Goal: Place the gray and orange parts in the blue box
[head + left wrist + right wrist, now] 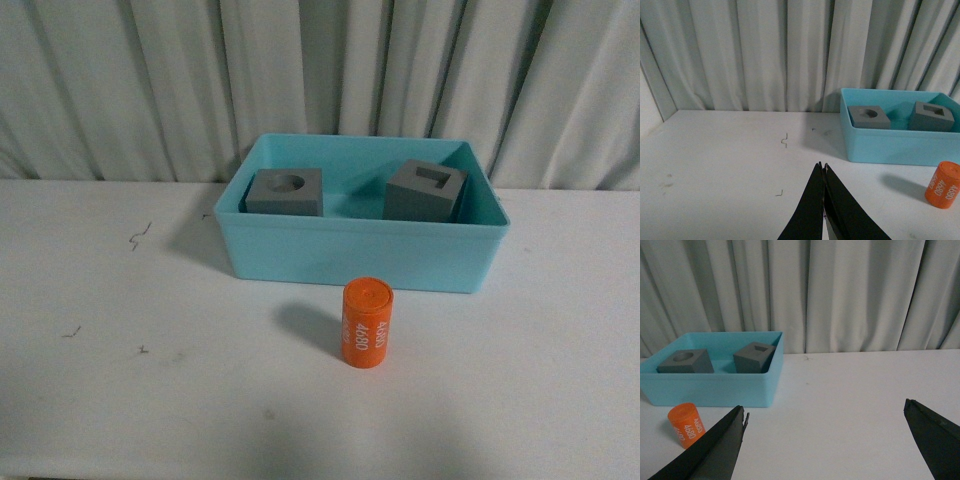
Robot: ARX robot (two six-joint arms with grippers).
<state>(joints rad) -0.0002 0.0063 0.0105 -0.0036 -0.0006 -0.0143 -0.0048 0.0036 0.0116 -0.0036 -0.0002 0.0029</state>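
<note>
Peeking over blue box (360, 258), gray cubes (285, 192)

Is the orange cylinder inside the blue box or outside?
Outside: the lettered orange cylinder stands on the white table, in front of the light blue plastic box.

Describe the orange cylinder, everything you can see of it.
The orange cylinder is small, with a smooth, plastic-looking surface. White lettering runs down its side and seems to read 4680. Its flat top shows a faint round ring. It stands upright on the white table, just in front of the blue box, near the middle of the front wall, apart from it and not inside. Its shadow falls to the left in the front view. Only the table touches it.
</note>
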